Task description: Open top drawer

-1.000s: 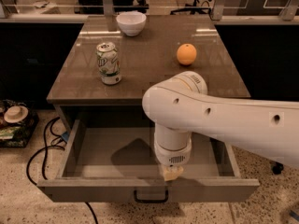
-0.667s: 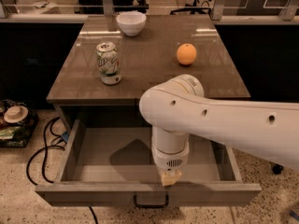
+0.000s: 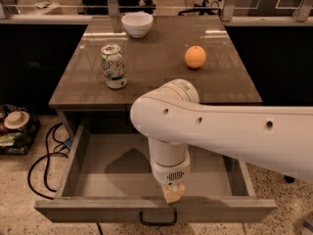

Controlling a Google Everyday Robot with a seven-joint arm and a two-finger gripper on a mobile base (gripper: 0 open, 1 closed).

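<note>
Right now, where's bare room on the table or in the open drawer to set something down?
Table: bare strip between the can and the orange, plus the back right corner behind the orange. Top drawer: floor bare left of the claw, which hangs at the front panel above the handle. Crowded: drawer middle under the arm; its right side is bare towards the front.

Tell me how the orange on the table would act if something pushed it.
The orange is round, so it would probably roll across the glossy table. Nothing stands close enough to stop it, so it might reach an edge. The gripper hangs at the front of the open drawer, far from it.
</note>
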